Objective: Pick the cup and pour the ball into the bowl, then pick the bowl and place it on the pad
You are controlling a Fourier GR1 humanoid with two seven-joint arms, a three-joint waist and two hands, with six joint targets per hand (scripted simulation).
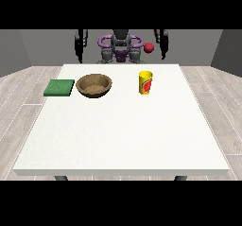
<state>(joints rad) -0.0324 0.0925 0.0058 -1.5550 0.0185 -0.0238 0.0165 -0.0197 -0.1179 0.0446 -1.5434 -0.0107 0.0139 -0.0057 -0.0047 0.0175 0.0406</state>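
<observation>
A yellow cup (pixel 145 82) with a red mark stands upright on the white table (pixel 123 135), right of centre near the far edge. A small red ball (pixel 149 47) shows above the cup in the picture, beside the robot's torso, with nothing holding it. A brown bowl (pixel 94 85) sits left of the cup. A flat green pad (pixel 59 87) lies to the bowl's left. The hand at the view's left (pixel 79 55) and the hand at the view's right (pixel 163 51) both hang beyond the far table edge with fingers straight, holding nothing and well away from the objects.
The robot's torso (pixel 120 47) stands behind the far edge of the table. Wooden floor surrounds the table. White tabletop stretches from the objects to the near edge.
</observation>
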